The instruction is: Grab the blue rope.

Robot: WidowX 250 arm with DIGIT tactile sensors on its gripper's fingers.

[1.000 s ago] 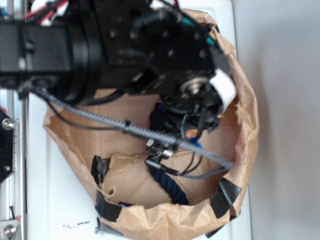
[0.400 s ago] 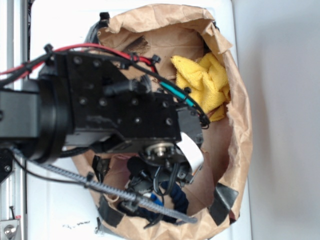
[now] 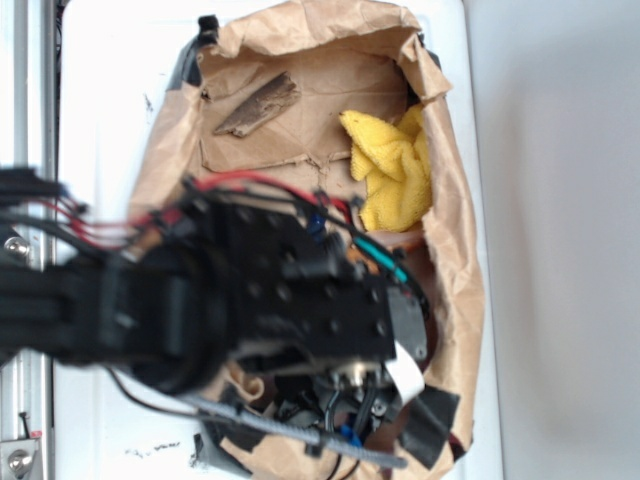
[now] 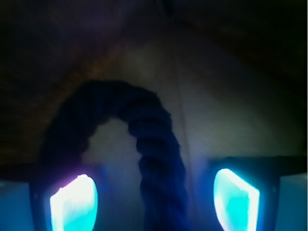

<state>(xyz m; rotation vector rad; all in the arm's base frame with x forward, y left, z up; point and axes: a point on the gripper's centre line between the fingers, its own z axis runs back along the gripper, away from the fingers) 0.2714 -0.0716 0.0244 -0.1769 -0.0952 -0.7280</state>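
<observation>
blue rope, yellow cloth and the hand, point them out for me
blue rope (image 4: 156, 163): wrist view, on the twisted strand running between the fingers.
yellow cloth (image 3: 392, 175): exterior view, middle of the crumpled folds.
hand (image 4: 154, 202): wrist view, midway between the two glowing fingertips.

Thick, dark navy twisted blue rope, bent into an arch: one strand rising up the middle of the wrist view, curving over, dropping down on the left. Lying on pale brown paper.
</observation>
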